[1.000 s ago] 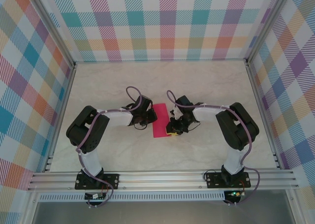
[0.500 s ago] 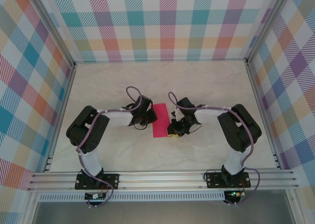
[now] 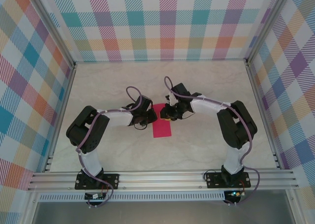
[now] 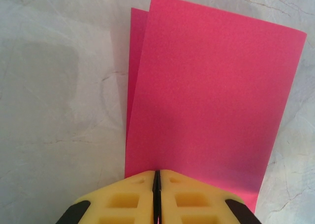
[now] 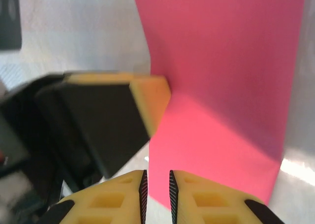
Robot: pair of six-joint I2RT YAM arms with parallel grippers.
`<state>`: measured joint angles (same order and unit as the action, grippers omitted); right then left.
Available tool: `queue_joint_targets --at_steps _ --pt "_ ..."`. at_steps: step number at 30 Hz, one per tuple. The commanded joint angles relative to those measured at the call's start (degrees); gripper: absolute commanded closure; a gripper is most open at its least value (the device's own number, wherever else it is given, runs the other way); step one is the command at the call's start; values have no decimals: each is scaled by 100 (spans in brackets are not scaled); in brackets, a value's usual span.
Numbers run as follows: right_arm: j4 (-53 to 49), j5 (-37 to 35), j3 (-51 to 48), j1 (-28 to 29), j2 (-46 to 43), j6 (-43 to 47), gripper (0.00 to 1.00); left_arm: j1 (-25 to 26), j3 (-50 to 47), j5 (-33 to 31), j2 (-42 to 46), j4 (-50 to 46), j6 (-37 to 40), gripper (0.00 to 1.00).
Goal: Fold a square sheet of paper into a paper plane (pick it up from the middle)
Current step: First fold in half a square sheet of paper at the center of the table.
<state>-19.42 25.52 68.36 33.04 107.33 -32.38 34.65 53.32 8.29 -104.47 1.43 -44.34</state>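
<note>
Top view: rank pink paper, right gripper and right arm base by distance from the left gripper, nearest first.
1. Folded pink paper: centre, its left edge clamped in the left gripper.
2. Right gripper: just across the paper, over its right side.
3. Right arm base: near edge, far right.

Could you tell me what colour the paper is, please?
The paper is plain crimson-pink, clearest in the left wrist view.

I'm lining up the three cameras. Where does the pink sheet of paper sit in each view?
Top external: pink sheet just below the picture's middle.
Left wrist: centre and right, above the left gripper.
Right wrist: centre and right, beside the left gripper.
Shared landmark: the left gripper, shut on the sheet's edge.
</note>
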Motion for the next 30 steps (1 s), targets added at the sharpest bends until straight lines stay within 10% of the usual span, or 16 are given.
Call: queue_joint_targets --at_steps 1,30 --pt "62 -109 183 -81 440 -84 79 68 -155 -339 -376 -933 20 89" --pt "-13 -283 677 -480 1004 117 79 68 -98 -316 -504 -1031 74 90"
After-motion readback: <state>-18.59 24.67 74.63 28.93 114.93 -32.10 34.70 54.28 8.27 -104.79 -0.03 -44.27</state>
